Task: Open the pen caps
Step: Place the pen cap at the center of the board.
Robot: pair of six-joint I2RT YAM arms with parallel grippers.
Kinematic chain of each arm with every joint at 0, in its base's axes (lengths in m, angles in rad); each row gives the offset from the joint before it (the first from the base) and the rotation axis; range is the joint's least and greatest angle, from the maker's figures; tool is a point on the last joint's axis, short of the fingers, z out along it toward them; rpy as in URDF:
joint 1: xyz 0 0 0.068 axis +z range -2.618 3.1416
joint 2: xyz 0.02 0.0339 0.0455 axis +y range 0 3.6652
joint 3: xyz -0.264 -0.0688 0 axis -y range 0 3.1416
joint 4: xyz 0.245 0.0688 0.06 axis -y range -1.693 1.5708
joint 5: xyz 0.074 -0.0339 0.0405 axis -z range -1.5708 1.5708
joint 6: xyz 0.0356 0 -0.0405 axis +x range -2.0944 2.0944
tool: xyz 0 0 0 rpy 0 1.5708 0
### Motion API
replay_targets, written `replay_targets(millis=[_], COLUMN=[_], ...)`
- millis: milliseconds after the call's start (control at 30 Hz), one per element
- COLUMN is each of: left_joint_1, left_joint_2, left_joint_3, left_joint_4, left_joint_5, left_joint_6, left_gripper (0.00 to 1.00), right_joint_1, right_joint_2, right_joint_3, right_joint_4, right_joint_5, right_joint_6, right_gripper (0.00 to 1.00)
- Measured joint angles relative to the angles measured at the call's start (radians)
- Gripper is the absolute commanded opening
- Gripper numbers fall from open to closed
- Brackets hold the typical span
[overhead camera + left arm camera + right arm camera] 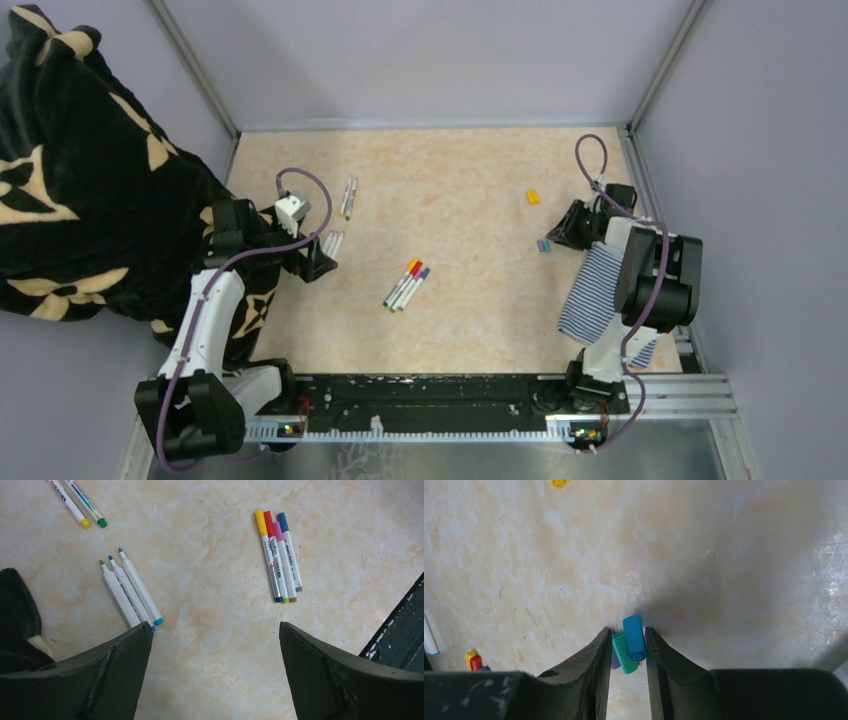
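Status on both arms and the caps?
Left gripper open near three uncapped pens. Right gripper narrow around blue cap and teal cap, grip unclear. Four centre pens capped. Nothing blocking.

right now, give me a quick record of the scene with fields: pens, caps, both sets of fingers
capped pens: four, side by side, mid table
uncapped pens: five, three just ahead of the left fingers and two farther back
left fingers: wide open, empty
right fingers: narrow gap, blue cap and teal cap between them; grip unclear
yellow cap: loose, far right of table
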Motion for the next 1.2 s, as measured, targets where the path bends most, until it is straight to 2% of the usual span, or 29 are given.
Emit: replay_targets(millis=[1000, 1200], left_joint_1=[0.0, 0.0], left_joint_2=[0.0, 0.022], left_joint_3=[0.0, 0.0], left_joint_4=[0.0, 0.0], left_joint_5=[0.001, 0.009], left_joint_6=[0.003, 0.003], left_gripper=[1.0, 0.99], right_joint_1=[0.015, 0.015], right_joint_2=[-0.025, -0.069], right_joint_3=[0.0, 0.0], right_joint_4=[-0.053, -0.08], right_joint_5=[0.031, 0.027], right_joint_6=[-0.019, -0.023], right_gripper=[0.35, 0.42])
